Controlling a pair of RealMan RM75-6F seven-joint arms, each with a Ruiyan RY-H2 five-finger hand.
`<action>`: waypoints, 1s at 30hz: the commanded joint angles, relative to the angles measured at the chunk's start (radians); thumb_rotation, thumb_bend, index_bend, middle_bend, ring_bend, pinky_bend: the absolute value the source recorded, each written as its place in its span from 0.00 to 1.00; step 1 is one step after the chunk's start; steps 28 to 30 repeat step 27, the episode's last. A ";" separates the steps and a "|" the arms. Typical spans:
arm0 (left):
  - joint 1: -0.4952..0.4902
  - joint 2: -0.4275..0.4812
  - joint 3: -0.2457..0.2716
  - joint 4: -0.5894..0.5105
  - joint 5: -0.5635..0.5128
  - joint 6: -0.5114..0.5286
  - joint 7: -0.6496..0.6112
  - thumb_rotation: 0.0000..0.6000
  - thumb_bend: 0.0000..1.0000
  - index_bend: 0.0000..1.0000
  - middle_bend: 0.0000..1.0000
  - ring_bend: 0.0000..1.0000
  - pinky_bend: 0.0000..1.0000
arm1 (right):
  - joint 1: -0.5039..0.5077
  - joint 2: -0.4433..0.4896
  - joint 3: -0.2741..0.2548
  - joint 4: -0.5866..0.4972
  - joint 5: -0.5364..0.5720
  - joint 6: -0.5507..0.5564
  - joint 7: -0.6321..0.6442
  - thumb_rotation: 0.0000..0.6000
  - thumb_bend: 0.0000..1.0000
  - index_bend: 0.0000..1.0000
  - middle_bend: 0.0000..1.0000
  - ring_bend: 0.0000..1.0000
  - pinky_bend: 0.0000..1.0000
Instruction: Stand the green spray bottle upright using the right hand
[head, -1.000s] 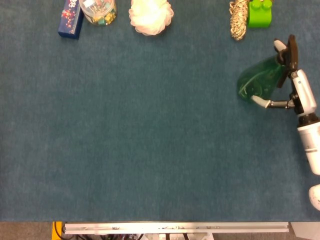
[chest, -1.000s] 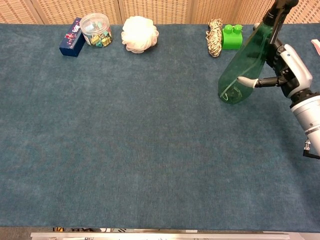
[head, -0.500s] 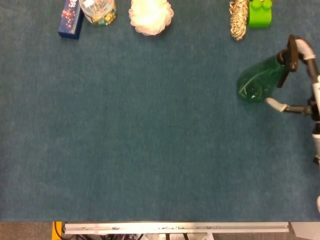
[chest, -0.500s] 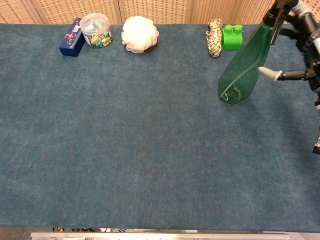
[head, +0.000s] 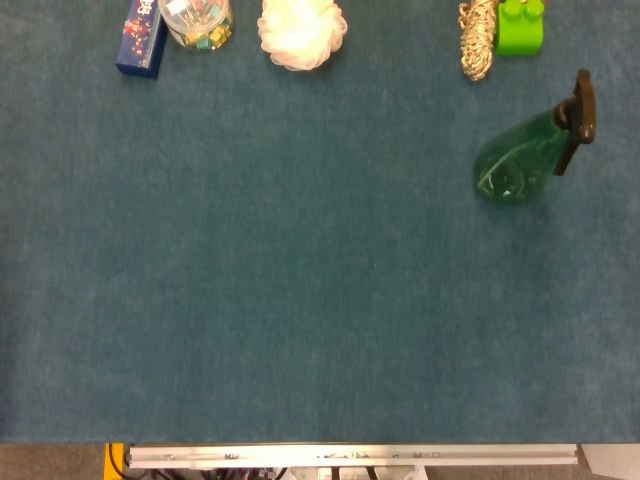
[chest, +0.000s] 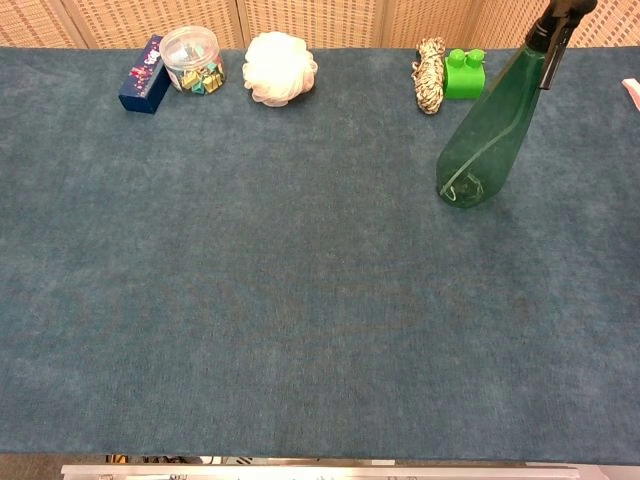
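The green spray bottle stands upright on its base on the blue table mat, its black trigger head at the top — nothing touches it. Behind it lie a rope bundle and, just beside that, a green block. Neither hand shows in either view, so their state cannot be told.

Green spray bottle upright (black nozzle), unheld
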 joint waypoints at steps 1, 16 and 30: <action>-0.002 -0.001 0.000 -0.001 0.001 -0.002 0.002 1.00 0.04 0.41 0.25 0.16 0.33 | -0.037 0.025 0.012 -0.004 0.004 0.044 -0.113 1.00 0.00 0.00 0.01 0.00 0.12; -0.017 -0.008 -0.004 -0.021 0.001 -0.014 0.002 1.00 0.04 0.41 0.25 0.16 0.33 | -0.159 0.312 -0.025 -0.396 0.267 -0.175 -0.961 1.00 0.00 0.08 0.09 0.00 0.12; -0.044 -0.006 -0.013 -0.004 -0.015 -0.058 -0.035 1.00 0.04 0.41 0.25 0.16 0.33 | -0.188 0.407 0.009 -0.491 0.373 -0.235 -0.989 1.00 0.00 0.08 0.09 0.00 0.12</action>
